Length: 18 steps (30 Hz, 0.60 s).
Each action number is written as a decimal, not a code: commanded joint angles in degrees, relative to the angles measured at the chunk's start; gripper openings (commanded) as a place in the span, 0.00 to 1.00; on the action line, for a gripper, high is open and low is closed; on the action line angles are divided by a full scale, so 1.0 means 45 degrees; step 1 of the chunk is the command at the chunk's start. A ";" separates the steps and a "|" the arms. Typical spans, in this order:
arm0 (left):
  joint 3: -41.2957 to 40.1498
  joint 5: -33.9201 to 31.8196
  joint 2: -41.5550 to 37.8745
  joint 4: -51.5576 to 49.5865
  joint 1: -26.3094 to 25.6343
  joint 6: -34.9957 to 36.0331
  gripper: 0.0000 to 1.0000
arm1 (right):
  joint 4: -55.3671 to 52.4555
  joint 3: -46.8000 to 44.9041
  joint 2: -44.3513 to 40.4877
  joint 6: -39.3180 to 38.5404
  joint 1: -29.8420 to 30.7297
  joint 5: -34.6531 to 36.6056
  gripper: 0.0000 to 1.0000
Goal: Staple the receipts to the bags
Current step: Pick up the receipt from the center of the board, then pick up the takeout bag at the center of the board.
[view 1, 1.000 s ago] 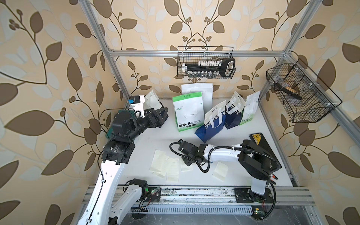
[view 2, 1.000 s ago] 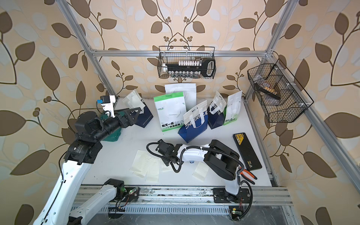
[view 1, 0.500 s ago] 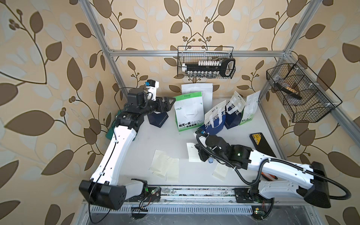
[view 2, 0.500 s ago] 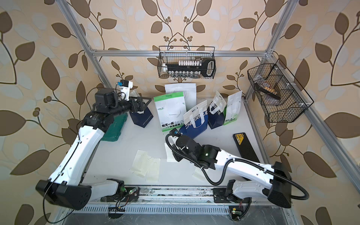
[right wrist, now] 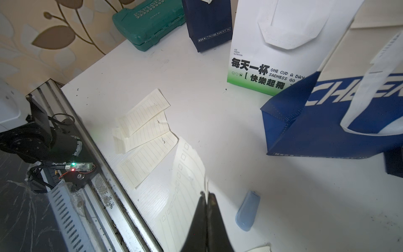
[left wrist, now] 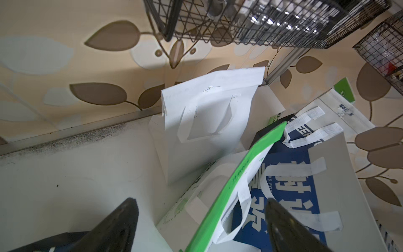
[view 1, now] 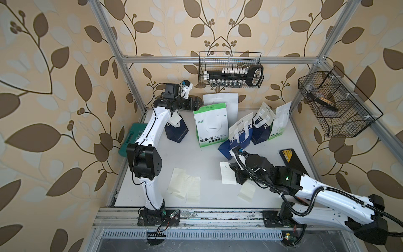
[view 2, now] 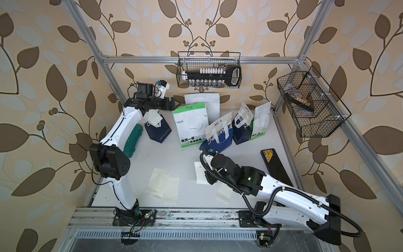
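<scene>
Your right end effector (right wrist: 206,194) is clenched on a thin, floppy cream paper receipt (right wrist: 185,174) just five o'clock of worktop (view 1: 196,157) centre, so pinch it by an edge; your released left end effector (left wrist: 200,200) straddles the rim of the light, tippy green-and-white paper bag (view 1: 210,128) at twelve o'clock.

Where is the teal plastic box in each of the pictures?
Top view: teal case on the far left, just left of the navy bag.
Top view: teal case on the far left, partly hidden, left of the navy bag.
Left wrist: not in it.
Right wrist: teal case right beside the navy bag.
Shared landmark: the navy bag.
</scene>
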 commanded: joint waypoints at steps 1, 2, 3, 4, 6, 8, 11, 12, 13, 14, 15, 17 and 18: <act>0.0880 0.0413 0.0233 -0.0786 -0.0399 0.0955 0.87 | -0.0562 -0.0029 -0.0320 -0.0047 -0.0231 0.0336 0.00; 0.0797 0.0507 0.0250 -0.0777 -0.0465 0.1000 0.84 | -0.0579 -0.0055 -0.0411 -0.0075 -0.0359 0.0261 0.00; 0.0672 0.0646 0.0234 -0.0705 -0.0488 0.1039 0.81 | -0.0570 -0.0097 -0.0470 -0.0055 -0.0461 0.0249 0.00; 0.0612 0.0677 0.0189 -0.0592 -0.0525 0.0996 0.79 | -0.0570 -0.0156 -0.0553 -0.0054 -0.0575 0.0204 0.00; -0.0011 0.1009 0.0083 -0.0420 -0.0530 0.0980 0.74 | -0.0575 -0.0214 -0.0648 -0.0076 -0.0760 0.0122 0.00; -0.0198 0.1173 0.0060 -0.0425 -0.0552 0.1015 0.70 | -0.0560 -0.0280 -0.0722 -0.0084 -0.0890 0.0028 0.00; -0.0351 0.1137 0.0117 -0.0515 -0.0588 0.1154 0.63 | -0.0569 -0.0323 -0.0722 -0.0135 -0.1013 -0.0030 0.00; -0.0417 0.1108 0.0133 -0.0515 -0.0607 0.1203 0.60 | -0.0570 -0.0336 -0.0717 -0.0140 -0.1030 -0.0021 0.00; -0.0470 0.1000 0.0150 -0.0518 -0.0625 0.1228 0.58 | -0.0570 -0.0345 -0.0698 -0.0154 -0.1074 -0.0039 0.00; -0.0528 0.0793 0.0158 -0.0515 -0.0627 0.1235 0.54 | -0.0565 -0.0347 -0.0698 -0.0136 -0.1093 -0.0051 0.00; -0.0569 0.0704 0.0158 -0.0499 -0.0627 0.1271 0.50 | -0.0551 -0.0347 -0.0679 -0.0141 -0.1091 -0.0077 0.00; -0.0725 0.0499 0.0086 -0.0363 -0.0633 0.1304 0.43 | -0.0550 -0.0343 -0.0658 -0.0134 -0.1089 -0.0089 0.00; -0.0783 0.0478 0.0047 -0.0326 -0.0629 0.1320 0.40 | -0.0553 -0.0347 -0.0658 -0.0130 -0.1097 -0.0077 0.00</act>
